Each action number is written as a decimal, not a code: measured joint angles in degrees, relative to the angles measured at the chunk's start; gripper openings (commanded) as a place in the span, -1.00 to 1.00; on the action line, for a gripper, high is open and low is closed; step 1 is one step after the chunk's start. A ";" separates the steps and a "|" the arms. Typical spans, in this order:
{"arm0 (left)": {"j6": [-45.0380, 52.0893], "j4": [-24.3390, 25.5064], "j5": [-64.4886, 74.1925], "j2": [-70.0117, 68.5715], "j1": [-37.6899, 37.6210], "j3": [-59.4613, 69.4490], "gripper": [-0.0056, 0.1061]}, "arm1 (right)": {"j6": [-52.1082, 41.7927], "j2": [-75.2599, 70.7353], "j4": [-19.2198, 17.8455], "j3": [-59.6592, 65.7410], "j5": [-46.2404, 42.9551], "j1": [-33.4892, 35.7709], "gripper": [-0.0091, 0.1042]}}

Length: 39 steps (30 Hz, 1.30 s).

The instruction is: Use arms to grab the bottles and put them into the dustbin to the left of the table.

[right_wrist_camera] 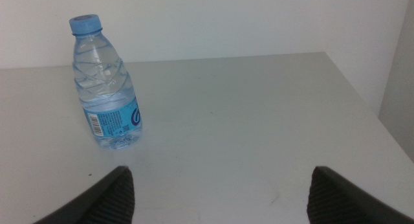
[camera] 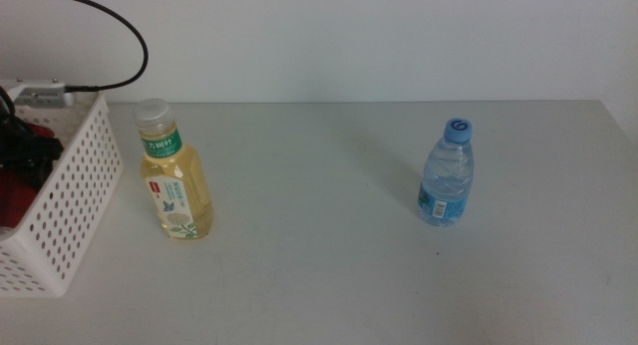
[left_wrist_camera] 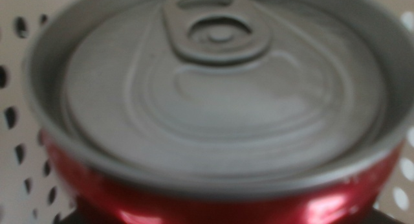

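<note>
The red soda can [left_wrist_camera: 213,107] fills the left wrist view, its silver top towards the camera. My left gripper [camera: 22,161] is down inside the white perforated dustbin [camera: 75,200] at the table's left edge and is shut on the can, which shows red in the middle view [camera: 10,200]. The yellowish tea bottle [camera: 174,180] stands upright just right of the dustbin. The small water bottle [camera: 447,175] stands upright at the right. My right gripper [right_wrist_camera: 220,179] is open and empty, well over the table, short of the water bottle [right_wrist_camera: 107,88]. It is out of the middle view.
A black cable [camera: 120,31] loops over the dustbin's far corner against the white wall. The grey-white table [camera: 319,245] ends at the wall behind and at a side edge [right_wrist_camera: 359,88] beyond the water bottle.
</note>
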 measured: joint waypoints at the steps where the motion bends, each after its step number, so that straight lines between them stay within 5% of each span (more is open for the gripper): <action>1: -0.37 0.05 -0.15 0.72 0.00 0.00 -0.93 | 0.00 0.00 0.00 0.00 0.00 0.00 0.83; 8: -1.50 0.50 -0.45 3.65 0.00 0.00 -0.91 | 0.00 0.00 0.00 0.00 0.00 0.00 0.83; 12: -1.50 0.50 -0.62 3.76 0.00 -0.39 -0.69 | 0.00 0.00 0.00 0.00 0.00 0.00 0.83; 16: -1.68 0.16 -0.65 3.81 0.00 -0.48 -0.14 | 0.00 0.00 0.00 0.00 0.00 0.00 0.83; 17: -1.68 0.04 -0.65 3.81 0.00 -0.68 0.25 | 0.00 0.00 0.00 0.00 0.00 0.00 0.83; 20: -2.73 0.61 -0.25 3.81 0.00 -2.28 0.41 | 0.00 0.00 0.00 0.00 0.00 0.00 0.83; 32: -5.00 1.15 -0.08 -6.87 0.00 -4.00 0.44 | 0.00 0.00 0.00 0.00 0.00 0.00 0.83; 39: -6.15 -8.04 0.73 -16.36 -1.27 -3.62 0.44 | 0.00 0.00 0.00 0.00 0.00 0.00 0.83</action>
